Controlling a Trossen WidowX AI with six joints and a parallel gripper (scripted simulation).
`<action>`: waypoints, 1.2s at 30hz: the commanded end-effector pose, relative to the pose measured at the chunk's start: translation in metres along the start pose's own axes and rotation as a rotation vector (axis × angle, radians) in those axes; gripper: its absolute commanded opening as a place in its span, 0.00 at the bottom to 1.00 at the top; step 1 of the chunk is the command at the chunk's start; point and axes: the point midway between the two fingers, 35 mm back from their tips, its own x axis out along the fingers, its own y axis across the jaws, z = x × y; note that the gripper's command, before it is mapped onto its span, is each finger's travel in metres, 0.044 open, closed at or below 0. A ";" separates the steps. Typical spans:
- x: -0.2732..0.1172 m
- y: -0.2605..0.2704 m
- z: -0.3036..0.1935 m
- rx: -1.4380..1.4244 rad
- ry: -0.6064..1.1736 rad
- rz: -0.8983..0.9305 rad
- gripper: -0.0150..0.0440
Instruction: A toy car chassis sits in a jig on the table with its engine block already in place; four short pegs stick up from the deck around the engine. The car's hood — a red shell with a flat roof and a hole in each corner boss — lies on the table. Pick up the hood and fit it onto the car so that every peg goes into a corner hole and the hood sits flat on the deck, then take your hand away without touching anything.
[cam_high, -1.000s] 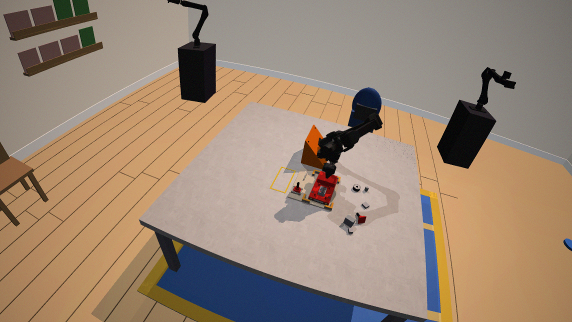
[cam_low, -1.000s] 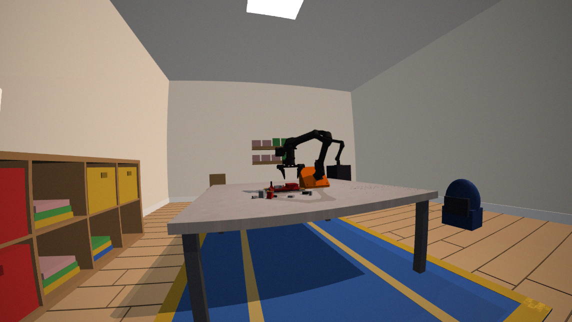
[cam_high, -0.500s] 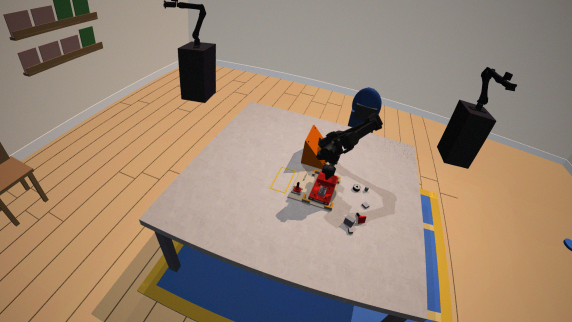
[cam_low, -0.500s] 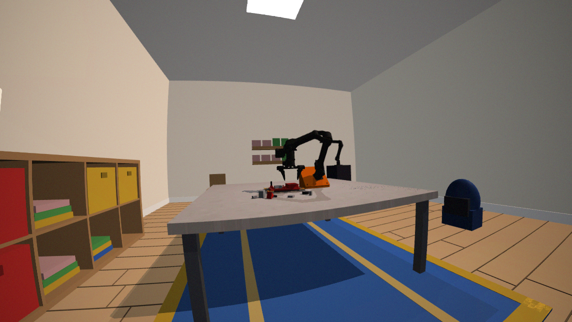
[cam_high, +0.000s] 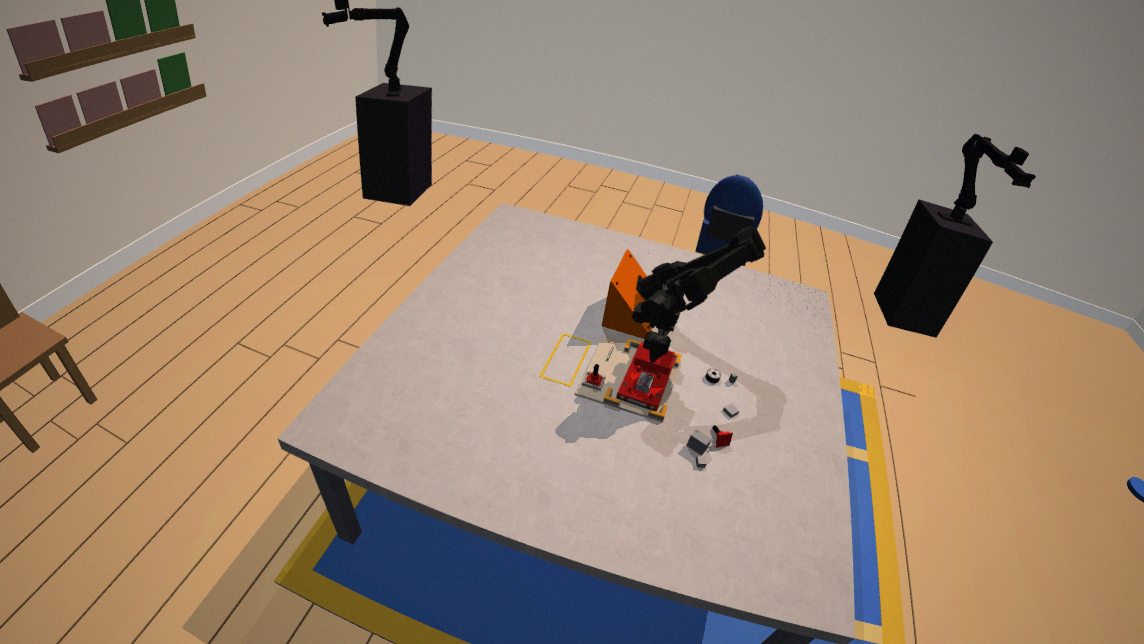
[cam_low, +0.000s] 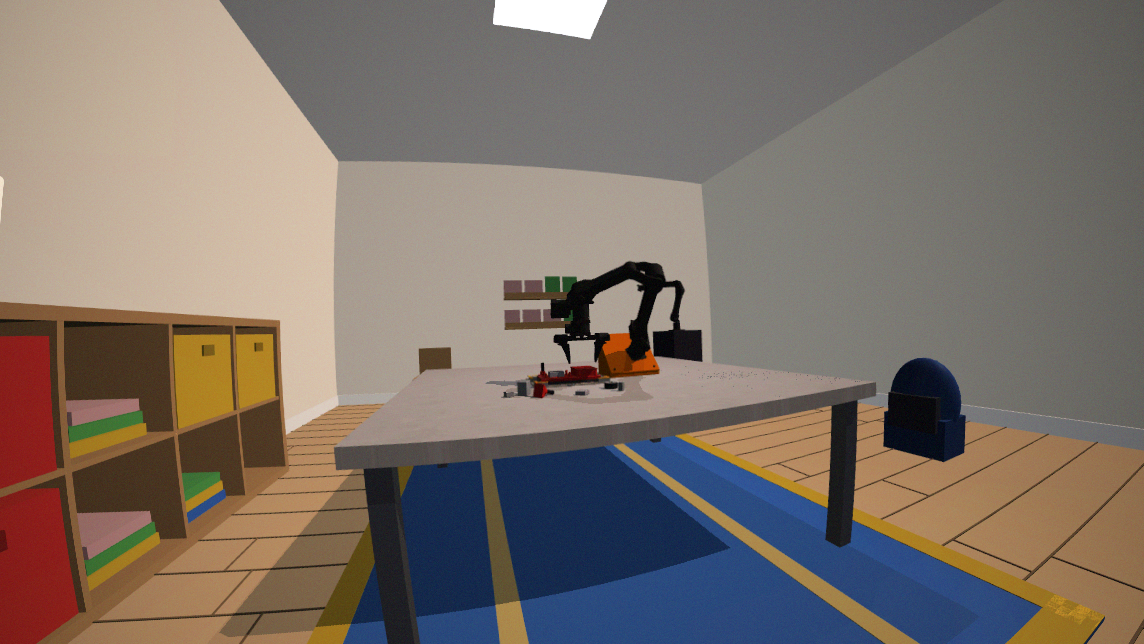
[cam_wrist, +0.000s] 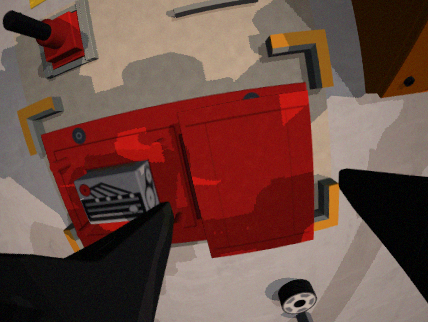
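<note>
The red chassis (cam_wrist: 150, 117) (cam_high: 636, 393) sits between the yellow corner brackets of the jig (cam_wrist: 327, 55). The grey engine block (cam_wrist: 117, 192) (cam_high: 644, 382) stands uncovered on one half. A raised, flat-topped red shell (cam_wrist: 250, 165) (cam_high: 658, 366) sits on the other half; it looks like the hood, but I cannot tell it from a fixed cabin. Dark round spots can be made out near the chassis's edges, but whether they are holes or pegs is not clear. My gripper (cam_wrist: 257, 194) (cam_low: 583, 359) is open and empty above this shell. In the wrist view, one fingertip overlaps the engine's edge and the other is beyond the shell's far side.
An orange wedge (cam_high: 628, 288) (cam_low: 632, 360) stands close beside the arm. A red piece with a black stick (cam_high: 594, 377) (cam_wrist: 65, 42) is beside the jig. A wheel (cam_high: 713, 375) (cam_wrist: 298, 296), a grey block (cam_high: 698, 441) and a small red part (cam_high: 723, 437) lie on the other side.
</note>
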 end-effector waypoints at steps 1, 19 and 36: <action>0.003 -0.001 -0.001 0.002 0.004 0.000 1.00; 0.012 -0.002 -0.001 0.002 0.006 -0.001 1.00; 0.020 -0.002 -0.001 0.002 0.006 -0.001 1.00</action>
